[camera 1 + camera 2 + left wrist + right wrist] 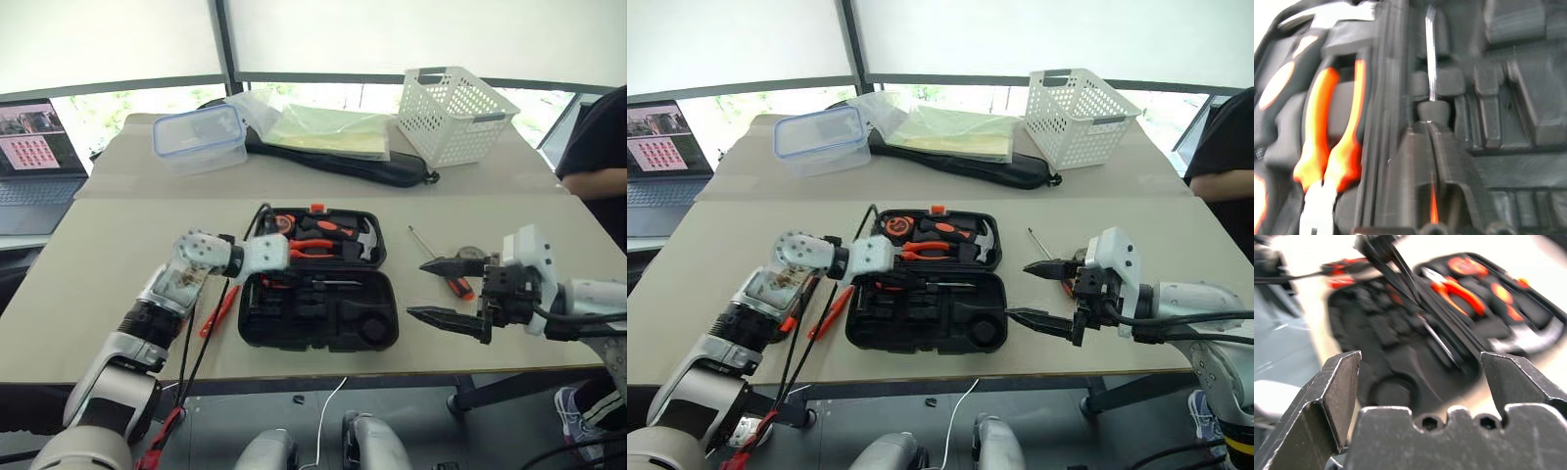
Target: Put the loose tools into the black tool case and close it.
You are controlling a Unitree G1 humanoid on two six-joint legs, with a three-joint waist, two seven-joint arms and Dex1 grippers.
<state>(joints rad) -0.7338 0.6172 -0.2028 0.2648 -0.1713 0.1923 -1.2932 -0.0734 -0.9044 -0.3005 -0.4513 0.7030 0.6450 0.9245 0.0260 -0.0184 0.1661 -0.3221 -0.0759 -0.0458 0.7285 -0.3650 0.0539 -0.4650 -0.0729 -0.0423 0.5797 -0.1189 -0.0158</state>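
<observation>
The black tool case [318, 318] lies open in the middle of the table, with orange-handled pliers [313, 245] and a hammer in its far half. One screwdriver [1431, 78] lies in a slot of the near half, by the hinge. My left gripper [284, 264] hangs right over that screwdriver's handle. It is not gripping the handle. To the left of the case lies a slim orange tester pen [217, 311]. A second screwdriver [460, 288] rests on the table to the right of the case. My right gripper [416, 287] stands open and empty beside it.
At the back are a clear blue-rimmed box [199, 137], a long black bag [392, 171] under plastic sheets, and a white basket [453, 113]. A laptop [29, 147] sits far left. A person's dark sleeve [598, 157] shows at the right edge. Cables [191, 352] hang by my left arm.
</observation>
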